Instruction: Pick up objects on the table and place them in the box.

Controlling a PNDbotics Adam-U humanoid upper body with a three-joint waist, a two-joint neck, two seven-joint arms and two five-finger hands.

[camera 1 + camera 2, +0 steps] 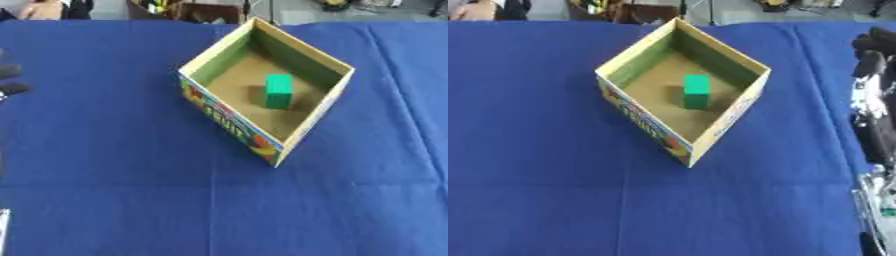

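Note:
An open cardboard box point(318, 114) with colourful print on its outer wall stands turned like a diamond on the blue cloth, a little behind the middle. Inside it, on the brown floor, stands a green block point(278, 90). Only a dark sliver of my left hand point(12, 89) shows at the left edge of the left eye view, well apart from the box. My right hand point(871, 64) shows at the right edge of the right eye view, fingers relaxed and holding nothing, off to the right of the box.
The blue tablecloth point(114, 190) covers the whole table. My right forearm point(877, 135) runs down the right edge. Beyond the far table edge there are dark crates point(206, 11) and floor clutter.

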